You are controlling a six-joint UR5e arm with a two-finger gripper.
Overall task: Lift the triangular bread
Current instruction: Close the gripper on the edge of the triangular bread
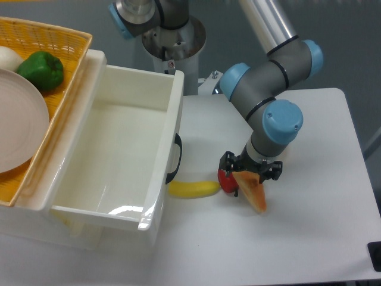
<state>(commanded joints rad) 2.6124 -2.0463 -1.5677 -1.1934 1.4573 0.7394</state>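
The triangular bread is an orange-tan wedge with a paler face, tilted with its lower tip near the table at centre right. My gripper is directly over its upper end, black fingers wide open. A small round red item lies just left of the bread, below the gripper's left finger. A yellow banana lies on the table further left.
A large white bin with a black handle stands left of the banana. A yellow basket at far left holds a green pepper and a pale plate. The table's right edge is near.
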